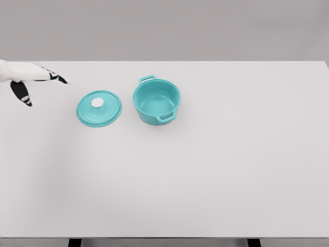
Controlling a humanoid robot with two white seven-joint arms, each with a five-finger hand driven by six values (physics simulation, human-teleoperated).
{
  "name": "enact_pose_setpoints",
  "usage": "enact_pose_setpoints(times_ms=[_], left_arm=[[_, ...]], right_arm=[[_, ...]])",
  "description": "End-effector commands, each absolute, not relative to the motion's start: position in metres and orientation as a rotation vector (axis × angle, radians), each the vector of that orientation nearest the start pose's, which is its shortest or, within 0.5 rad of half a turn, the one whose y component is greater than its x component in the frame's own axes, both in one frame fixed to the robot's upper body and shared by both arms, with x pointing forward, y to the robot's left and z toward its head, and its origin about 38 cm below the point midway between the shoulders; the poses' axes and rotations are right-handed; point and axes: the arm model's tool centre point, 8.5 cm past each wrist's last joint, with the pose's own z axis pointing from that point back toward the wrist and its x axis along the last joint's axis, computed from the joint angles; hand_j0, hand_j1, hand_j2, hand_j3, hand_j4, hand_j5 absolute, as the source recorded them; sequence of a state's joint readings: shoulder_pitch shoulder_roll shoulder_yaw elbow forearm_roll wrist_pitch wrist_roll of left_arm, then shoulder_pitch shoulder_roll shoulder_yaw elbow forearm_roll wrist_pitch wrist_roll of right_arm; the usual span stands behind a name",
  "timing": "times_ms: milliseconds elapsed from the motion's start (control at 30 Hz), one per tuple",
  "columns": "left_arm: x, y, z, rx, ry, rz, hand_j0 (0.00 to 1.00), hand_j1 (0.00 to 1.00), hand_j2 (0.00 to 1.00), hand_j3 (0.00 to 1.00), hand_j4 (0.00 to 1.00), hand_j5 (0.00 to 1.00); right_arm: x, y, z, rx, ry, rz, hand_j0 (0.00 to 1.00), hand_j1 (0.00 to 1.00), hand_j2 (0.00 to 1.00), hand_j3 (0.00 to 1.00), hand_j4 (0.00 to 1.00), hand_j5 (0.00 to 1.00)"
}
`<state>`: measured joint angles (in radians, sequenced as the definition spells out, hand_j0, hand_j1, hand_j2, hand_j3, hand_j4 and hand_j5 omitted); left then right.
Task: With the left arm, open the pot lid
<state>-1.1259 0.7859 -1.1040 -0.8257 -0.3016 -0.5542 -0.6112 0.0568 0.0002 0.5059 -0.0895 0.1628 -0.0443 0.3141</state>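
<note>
the teal lid (99, 108) lies flat on the white bench (216, 175), knob side up, its white knob (97, 103) showing near the centre. it sits just beside the teal pot (157, 101), at the pot's nine o'clock, with a narrow strip of bare bench between the two; they do not touch. the pot stands upright and uncovered, its inside bare as far as the view shows, one handle at its eleven o'clock and the other at about five o'clock.

the left hand (28, 80) comes in at the far left edge, above the bench at the lid's ten o'clock and clearly apart from it. its fingers (55, 77) are spread loosely and hold nothing: the dark tips reach toward three o'clock, roughly in the lid's direction, while the thumb hangs down toward six o'clock. from the fingers the lid lies at about four o'clock, and the pot lies farther along much the same line, beyond the lid.

the lid is round, so it has no long axis to align with; only the knob gives a place to grip.

the right arm is out of view, so the left hand is the only one near the task's things.

judging by how things lie, the lid is already off the pot and set down, and the opening looks done.
</note>
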Motion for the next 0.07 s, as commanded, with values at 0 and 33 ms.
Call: enact_pose_setpoints(times_ms=[0,33], left_arm=[[0.5185,0.4111,0.2258,0.498,-0.873,-1.925,1.00,1.00,1.00,1.00,1.00,1.00],[0.5182,0.4112,0.2250,0.497,-0.871,-1.926,1.00,1.00,1.00,1.00,1.00,1.00]], right_arm=[[-0.0208,-0.2325,-0.2614,0.268,0.056,0.671,1.00,1.00,1.00,1.00,1.00,1.00],[-0.0212,-0.2327,-0.2614,0.268,0.057,0.671,1.00,1.00,1.00,1.00,1.00,1.00]])
